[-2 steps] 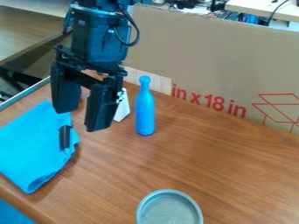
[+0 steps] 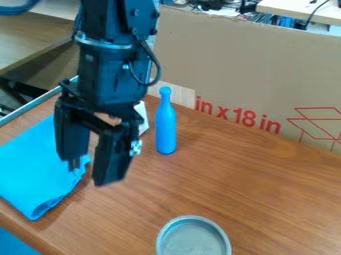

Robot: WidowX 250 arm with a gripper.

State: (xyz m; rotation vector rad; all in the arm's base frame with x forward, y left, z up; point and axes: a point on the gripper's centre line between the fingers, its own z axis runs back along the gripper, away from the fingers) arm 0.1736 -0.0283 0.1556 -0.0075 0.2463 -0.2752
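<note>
The black gripper (image 2: 88,168) hangs at the left over the edge of the blue cloth (image 2: 32,172), its two fingers apart with nothing seen between them. The folded cloth lies on the wooden table. A small dark object on the cloth's right part is mostly hidden behind the gripper. Just right of the gripper, a blue bottle (image 2: 165,125) stands upright. Between them is a white object (image 2: 141,118), partly covered by the gripper. Near the bottom edge sits a round grey metal dish (image 2: 194,241).
A tall cardboard sheet (image 2: 246,74) with red print runs along the table's (image 2: 266,184) back. A metal rail (image 2: 27,106) edges the left side. More blue material (image 2: 15,244) shows in the bottom left corner.
The gripper has come lower and nearer the camera, with its fingers still apart. It now covers most of the small dark object on the cloth. Cloth, bottle and dish have stayed put.
</note>
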